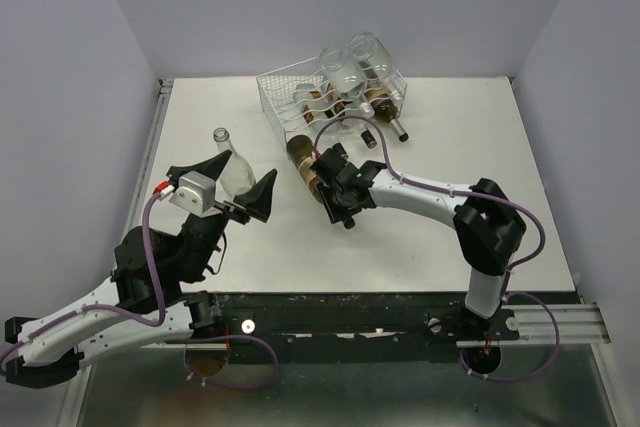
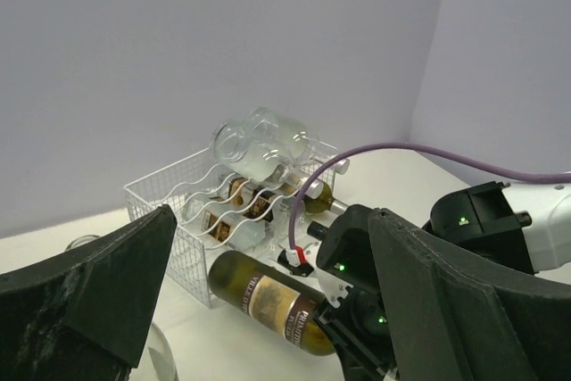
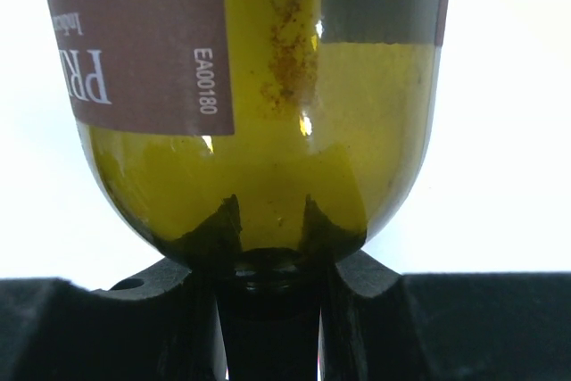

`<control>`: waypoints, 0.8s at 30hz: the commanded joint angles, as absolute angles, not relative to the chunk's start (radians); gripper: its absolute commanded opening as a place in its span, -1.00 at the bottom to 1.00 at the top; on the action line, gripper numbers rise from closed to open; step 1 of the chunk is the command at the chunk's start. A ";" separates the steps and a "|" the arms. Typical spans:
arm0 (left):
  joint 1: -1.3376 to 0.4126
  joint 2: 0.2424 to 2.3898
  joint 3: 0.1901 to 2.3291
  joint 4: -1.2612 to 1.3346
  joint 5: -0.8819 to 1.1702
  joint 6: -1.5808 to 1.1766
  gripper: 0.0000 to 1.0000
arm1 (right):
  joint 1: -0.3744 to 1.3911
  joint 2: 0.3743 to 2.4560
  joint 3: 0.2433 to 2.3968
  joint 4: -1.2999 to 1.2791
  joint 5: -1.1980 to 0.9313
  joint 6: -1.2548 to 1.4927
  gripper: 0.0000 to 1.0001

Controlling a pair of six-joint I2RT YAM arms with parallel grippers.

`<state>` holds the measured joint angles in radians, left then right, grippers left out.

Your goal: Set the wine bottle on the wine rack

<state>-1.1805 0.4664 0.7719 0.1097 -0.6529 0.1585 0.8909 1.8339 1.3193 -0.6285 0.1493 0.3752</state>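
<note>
A dark green wine bottle (image 1: 303, 160) with a brown and cream label lies on its side, its base by the near corner of the white wire wine rack (image 1: 283, 97). I cannot tell if it rests on the table. My right gripper (image 1: 326, 180) is shut on its neck. In the right wrist view the bottle (image 3: 268, 86) fills the frame and the gripper (image 3: 272, 265) clamps the neck. My left gripper (image 1: 238, 185) is open and empty, to the left. Its view shows the bottle (image 2: 263, 296) and the rack (image 2: 178, 211) between its fingers (image 2: 89, 301).
The rack holds several bottles, clear (image 1: 345, 72) and dark (image 1: 385, 107), one with its neck sticking out to the right. A clear glass bottle (image 1: 230, 159) stands upright just behind my left gripper. Walls enclose the table on the left, back and right.
</note>
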 commanded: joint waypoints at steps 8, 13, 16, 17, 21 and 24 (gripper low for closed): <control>-1.184 0.454 0.764 0.075 -0.696 0.141 0.98 | 0.874 1.930 1.509 -0.541 0.167 0.394 -0.99; -1.184 0.456 0.764 0.071 -0.696 0.143 0.98 | 0.864 1.960 1.543 -0.566 0.192 0.411 -1.00; -1.186 0.462 0.761 0.075 -0.699 0.144 0.98 | 0.861 1.967 1.555 -0.569 0.233 0.414 -0.99; -1.186 0.462 0.761 0.080 -0.699 0.144 0.98 | 0.861 1.967 1.562 -0.568 0.239 0.416 -0.99; -1.186 0.474 0.767 0.077 -0.696 0.144 0.99 | 0.859 1.973 1.572 -0.505 0.236 0.393 -0.99; -1.186 0.479 0.773 0.066 -0.692 0.134 0.98 | 0.861 2.003 1.604 -0.451 0.224 0.382 -0.99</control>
